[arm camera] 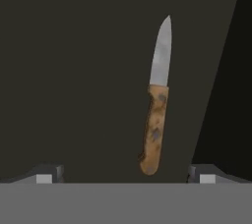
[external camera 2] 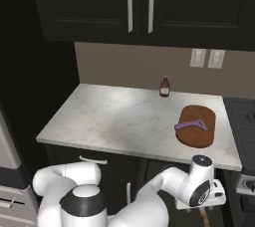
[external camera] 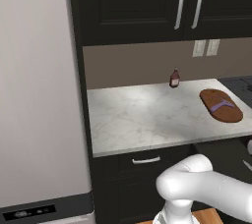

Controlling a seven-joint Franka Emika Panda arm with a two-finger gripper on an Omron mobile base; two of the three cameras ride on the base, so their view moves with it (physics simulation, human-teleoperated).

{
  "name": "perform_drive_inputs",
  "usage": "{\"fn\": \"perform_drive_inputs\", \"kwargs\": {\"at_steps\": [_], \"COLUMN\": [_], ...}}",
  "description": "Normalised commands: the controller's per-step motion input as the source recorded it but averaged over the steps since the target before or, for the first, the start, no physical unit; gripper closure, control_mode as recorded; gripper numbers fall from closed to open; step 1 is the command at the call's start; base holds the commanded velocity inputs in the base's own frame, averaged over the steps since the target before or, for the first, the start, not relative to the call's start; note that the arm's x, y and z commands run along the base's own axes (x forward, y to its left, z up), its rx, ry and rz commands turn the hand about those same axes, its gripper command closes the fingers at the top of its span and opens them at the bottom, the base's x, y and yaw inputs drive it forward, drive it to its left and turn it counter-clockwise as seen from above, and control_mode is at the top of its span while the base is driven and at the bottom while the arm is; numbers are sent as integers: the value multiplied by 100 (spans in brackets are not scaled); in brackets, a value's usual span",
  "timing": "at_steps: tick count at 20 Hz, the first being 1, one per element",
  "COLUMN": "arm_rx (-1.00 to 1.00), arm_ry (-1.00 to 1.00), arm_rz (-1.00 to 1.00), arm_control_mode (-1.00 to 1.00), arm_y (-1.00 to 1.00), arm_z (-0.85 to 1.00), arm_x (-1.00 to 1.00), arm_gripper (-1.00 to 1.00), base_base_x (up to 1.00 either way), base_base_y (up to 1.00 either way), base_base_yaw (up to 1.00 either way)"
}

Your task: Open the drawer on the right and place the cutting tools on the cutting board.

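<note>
Above the knife (arm camera: 156, 115), wide-spread claw (arm camera: 125, 174)

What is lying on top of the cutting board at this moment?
On the cutting board lies one purple cutting tool, a thin shallow V, near its middle. The board surface directly beneath that piece is covered.

marble counter (external camera: 133, 115), cutting board (external camera: 224, 111), dark red bottle (external camera: 174, 78)

A wooden-handled knife (arm camera: 156, 110) lies on a dark surface beyond the wide-open gripper (arm camera: 126, 173).
</note>
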Motion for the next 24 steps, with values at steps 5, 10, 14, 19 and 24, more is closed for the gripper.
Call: {"fn": "perform_drive_inputs", "kwargs": {"at_steps": [5, 10, 14, 19, 24], "arm_rx": [0, 0, 0, 0, 1], "arm_ry": [1, 2, 2, 1, 1], "arm_rz": [0, 0, 0, 0, 0], "arm_control_mode": [-100, -100, -100, -100, -100], "arm_y": [-26, -15, -10, -11, -8], "arm_z": [-15, -19, -22, -23, -29], "arm_x": [0, 9, 16, 20, 9], "arm_gripper": [-100, -100, -100, -100, -100], "base_base_x": [0, 0, 0, 0, 0], "base_base_y": [0, 0, 0, 0, 0], "base_base_yaw": [0, 0, 0, 0, 0]}}
